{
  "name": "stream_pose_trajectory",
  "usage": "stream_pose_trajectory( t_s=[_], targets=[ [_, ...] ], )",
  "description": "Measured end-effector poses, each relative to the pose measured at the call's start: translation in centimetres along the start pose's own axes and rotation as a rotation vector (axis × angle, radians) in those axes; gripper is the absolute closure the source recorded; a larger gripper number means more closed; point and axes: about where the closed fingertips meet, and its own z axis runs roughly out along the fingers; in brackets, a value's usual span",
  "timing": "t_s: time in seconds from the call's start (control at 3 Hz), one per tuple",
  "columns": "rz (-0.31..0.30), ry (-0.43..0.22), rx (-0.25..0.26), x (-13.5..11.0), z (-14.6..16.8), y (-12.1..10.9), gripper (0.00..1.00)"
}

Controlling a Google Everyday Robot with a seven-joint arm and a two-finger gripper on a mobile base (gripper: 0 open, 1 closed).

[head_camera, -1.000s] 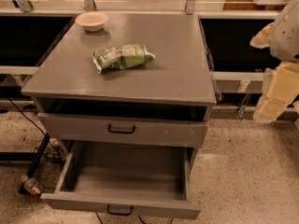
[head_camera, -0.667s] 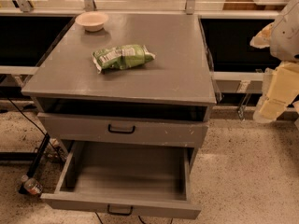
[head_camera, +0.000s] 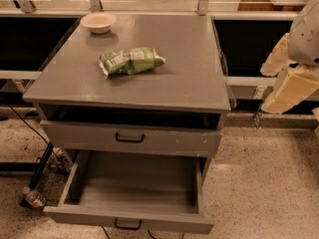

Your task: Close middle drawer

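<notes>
The middle drawer (head_camera: 133, 195) stands pulled well out at the 6 o'clock foot of the cabinet (head_camera: 189, 78), so I'd say the closing has not begun and this is the approach. The gripper (head_camera: 266, 91) hangs at 3 o'clock, well apart from the cabinet, its pale fingers (head_camera: 291, 89) spread and holding nothing. Next it needs to come down in front of the drawer's low front panel (head_camera: 164, 224), by the handle (head_camera: 128, 225), and push toward 12.

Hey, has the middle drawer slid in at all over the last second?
No. The middle drawer is just as far out below the drawer above; the gripper hovers right of the cabinet, not touching it.
</notes>
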Motion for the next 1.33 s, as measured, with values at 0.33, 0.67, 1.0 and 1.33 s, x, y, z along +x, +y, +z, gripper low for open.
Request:
stream_pose_trajectory(
  t_s=[0.33,0.67,1.0,1.33],
  targets=[
    [0.000,0.000,0.000,0.0,0.0,0.0,0.66],
    [0.002,-0.001,0.003,0.1,0.0,0.1,0.95],
    [0.027,-0.012,0.040,1.1,0.6,1.6,1.00],
    [0.033,0.015,0.024,3.4,4.0,3.9,1.00]
  ],
)
